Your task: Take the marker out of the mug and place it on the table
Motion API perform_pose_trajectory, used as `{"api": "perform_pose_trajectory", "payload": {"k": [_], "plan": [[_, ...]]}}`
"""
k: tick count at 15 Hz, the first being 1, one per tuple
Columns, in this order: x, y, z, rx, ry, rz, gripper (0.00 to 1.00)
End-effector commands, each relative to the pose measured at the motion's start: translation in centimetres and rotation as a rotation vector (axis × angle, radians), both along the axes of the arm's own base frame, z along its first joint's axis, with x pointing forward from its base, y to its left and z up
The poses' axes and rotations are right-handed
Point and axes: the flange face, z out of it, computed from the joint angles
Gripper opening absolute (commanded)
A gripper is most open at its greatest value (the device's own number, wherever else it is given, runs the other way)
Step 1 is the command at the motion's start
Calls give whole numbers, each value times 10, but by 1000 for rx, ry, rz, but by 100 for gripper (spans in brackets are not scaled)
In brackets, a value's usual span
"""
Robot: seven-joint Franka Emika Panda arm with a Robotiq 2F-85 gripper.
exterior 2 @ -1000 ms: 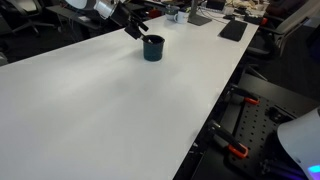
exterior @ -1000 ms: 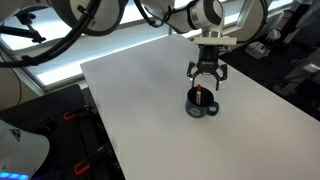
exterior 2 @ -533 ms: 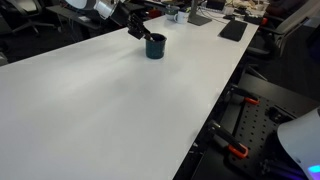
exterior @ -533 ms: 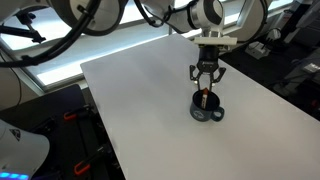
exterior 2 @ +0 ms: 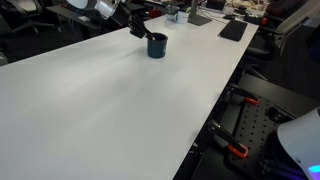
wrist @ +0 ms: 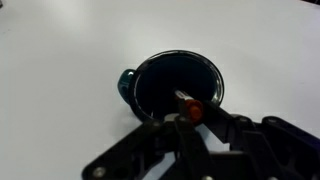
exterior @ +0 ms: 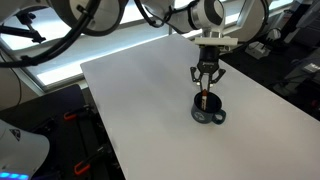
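Note:
A dark glossy mug stands on the white table, its handle pointing left in the wrist view. The marker's orange-red end sticks up at the mug's near rim. My gripper reaches down over that rim, its dark fingers drawn together on the marker's end. In both exterior views the gripper slants down to the mug, and the marker shows as a thin stick between the fingers.
The white table is wide around the mug. Its edge runs close behind the mug, with dark desk gear such as a flat black slab on the tabletop. Black equipment with orange clamps sits below the table's side.
The jaws went from wide open around the mug's mouth to shut on the marker's end. The mug shifted a little across the table as they closed.

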Motion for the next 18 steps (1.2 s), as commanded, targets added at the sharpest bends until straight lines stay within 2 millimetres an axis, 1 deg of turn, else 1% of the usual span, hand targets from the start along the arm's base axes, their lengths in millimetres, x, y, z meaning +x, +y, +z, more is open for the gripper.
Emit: {"api": "perform_pose_trajectory", "payload": {"k": [1, 3, 5, 8, 10, 12, 13, 14, 15, 16, 18], "plan": [[0, -5, 6, 2, -1, -47, 5], [1, -13, 25, -7, -38, -91, 5], [4, -24, 53, -17, -95, -154, 5], [9, -35, 112, -53, -210, -229, 5], [11, -36, 152, -70, -283, -257, 5], [13, -33, 186, -88, -347, -266, 5], [13, -31, 197, -91, -371, -270, 5], [14, -28, 205, -88, -382, -261, 5], [16, -25, 208, -74, -386, -234, 5], [18, -20, 209, -55, -383, -200, 5], [27, -7, 202, 6, -365, -84, 5]]}}
